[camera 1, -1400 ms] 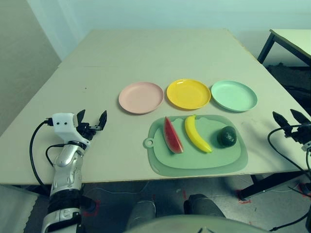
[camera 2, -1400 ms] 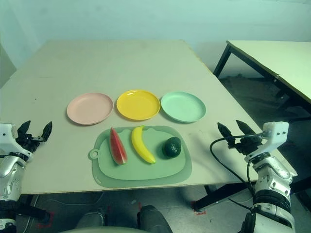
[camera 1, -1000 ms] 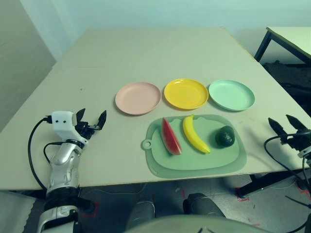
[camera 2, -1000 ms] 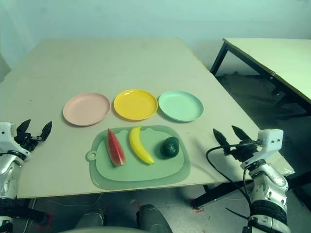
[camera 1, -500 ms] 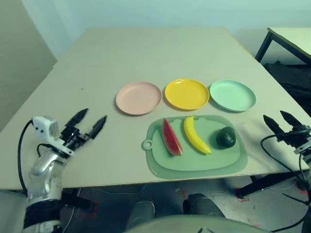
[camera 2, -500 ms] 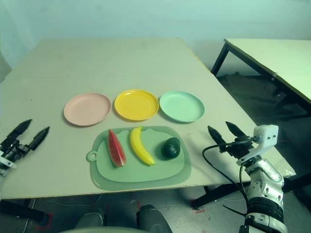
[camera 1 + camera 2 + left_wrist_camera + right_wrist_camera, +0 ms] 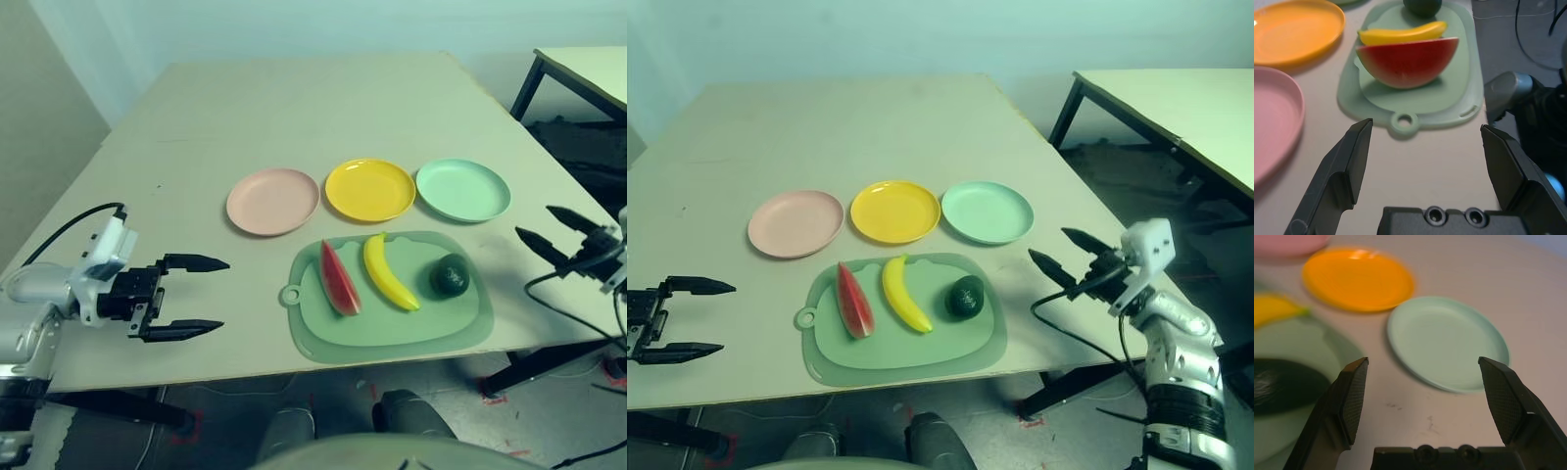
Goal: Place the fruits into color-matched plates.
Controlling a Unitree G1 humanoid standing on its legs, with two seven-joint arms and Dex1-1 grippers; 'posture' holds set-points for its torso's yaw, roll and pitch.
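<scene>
From the head camera, three round plates sit in a row across the desk [image 7: 294, 108]: a pale pink plate [image 7: 272, 201] on the left, a bright yellow plate [image 7: 370, 189] in the middle and a mint green plate [image 7: 462, 190] on the right. Just nearer than them lies a green mat [image 7: 392, 318] with a hole tab at its left end. On the mat, from left to right, lie the watermelon wedge [image 7: 339, 278], the banana [image 7: 388, 271] and the avocado [image 7: 450, 276]. The wedge and the banana both run long axis from the plates toward the near edge, slanting slightly rightward as they come nearer; the banana's stem end points at the yellow plate. The left gripper [image 7: 203, 294] hovers left of the mat, jaws wide open, pointing right toward the tab, holding nothing. The right gripper [image 7: 1058, 253] sits right of the mat, jaws spread and empty, aimed left.

In the left wrist view, the wedge [image 7: 1408, 61] shows its red flesh side, with the banana [image 7: 1403, 35] beyond it.

In the right wrist view, the green plate [image 7: 1448, 341] lies between the open jaws.
</scene>
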